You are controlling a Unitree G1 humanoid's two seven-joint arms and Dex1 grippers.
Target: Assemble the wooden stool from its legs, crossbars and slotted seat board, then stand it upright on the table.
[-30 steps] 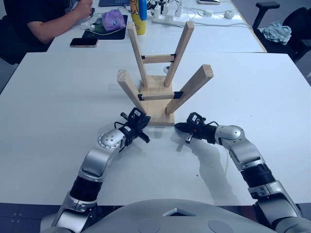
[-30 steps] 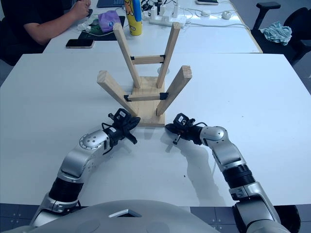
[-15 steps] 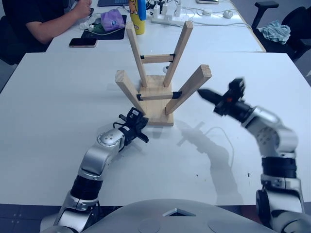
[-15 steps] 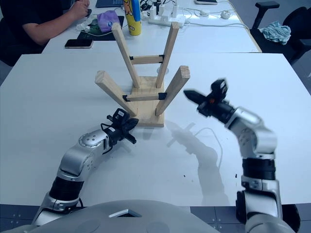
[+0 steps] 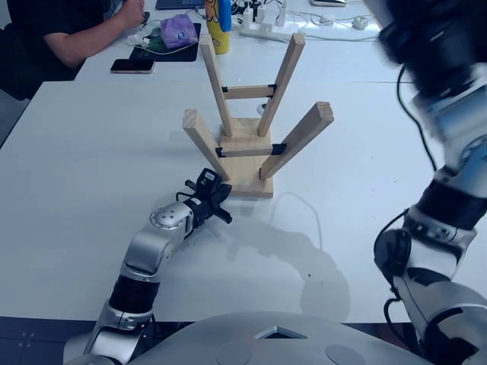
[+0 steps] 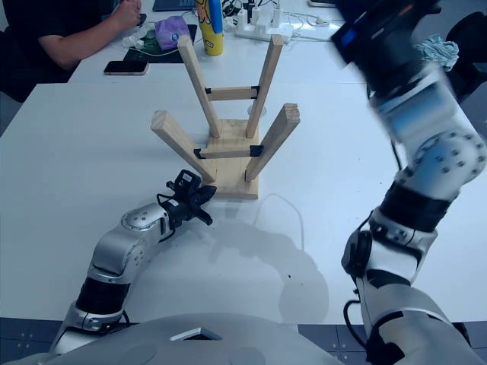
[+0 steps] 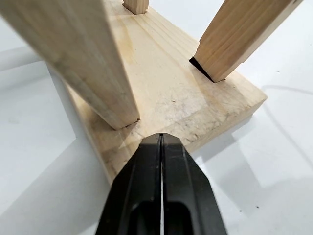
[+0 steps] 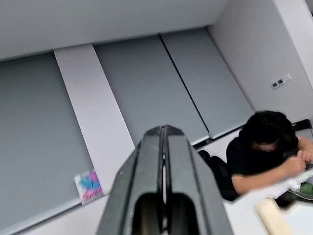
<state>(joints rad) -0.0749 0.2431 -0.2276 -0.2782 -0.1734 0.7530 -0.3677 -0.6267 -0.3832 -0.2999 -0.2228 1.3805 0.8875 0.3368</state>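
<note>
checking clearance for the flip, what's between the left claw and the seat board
Nothing: the left wrist view shows the shut left claw right at the seat board's near edge, no object between; contact unclear.

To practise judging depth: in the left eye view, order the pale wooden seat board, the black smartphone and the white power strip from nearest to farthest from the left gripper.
1. pale wooden seat board, just ahead of the left gripper.
2. black smartphone, on the far table, to the left.
3. white power strip, farther back, to the right.
</note>
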